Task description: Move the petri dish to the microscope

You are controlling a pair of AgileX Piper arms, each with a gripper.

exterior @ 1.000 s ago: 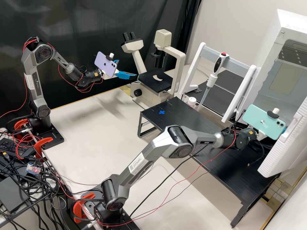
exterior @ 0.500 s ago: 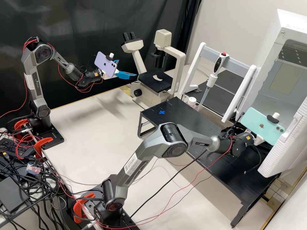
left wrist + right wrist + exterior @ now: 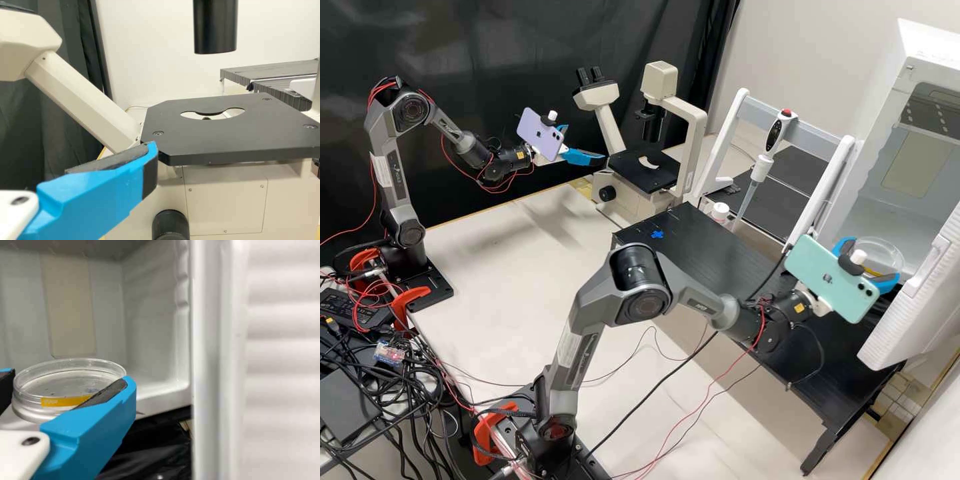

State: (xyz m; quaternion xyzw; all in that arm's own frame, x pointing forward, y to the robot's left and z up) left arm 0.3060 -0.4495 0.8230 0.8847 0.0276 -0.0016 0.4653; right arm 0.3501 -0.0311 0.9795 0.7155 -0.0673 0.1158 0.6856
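Petri dish [image 3: 883, 248]: held level at right, before the open cabinet [image 3: 887, 103]
Right end effector [image 3: 867, 265]: gripping the dish by its sides
Left end effector [image 3: 585, 143]: open, near the microscope [image 3: 643, 170]
Pipette [image 3: 760, 170]: on its rack [image 3: 723, 143], between microscope and cabinet, far side

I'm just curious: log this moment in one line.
Right claw: holding dish by open cabinet | Left claw: open, near microscope | Delivery: pending

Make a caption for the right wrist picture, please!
A clear petri dish with a yellow label, held between blue fingers by an open white cabinet.
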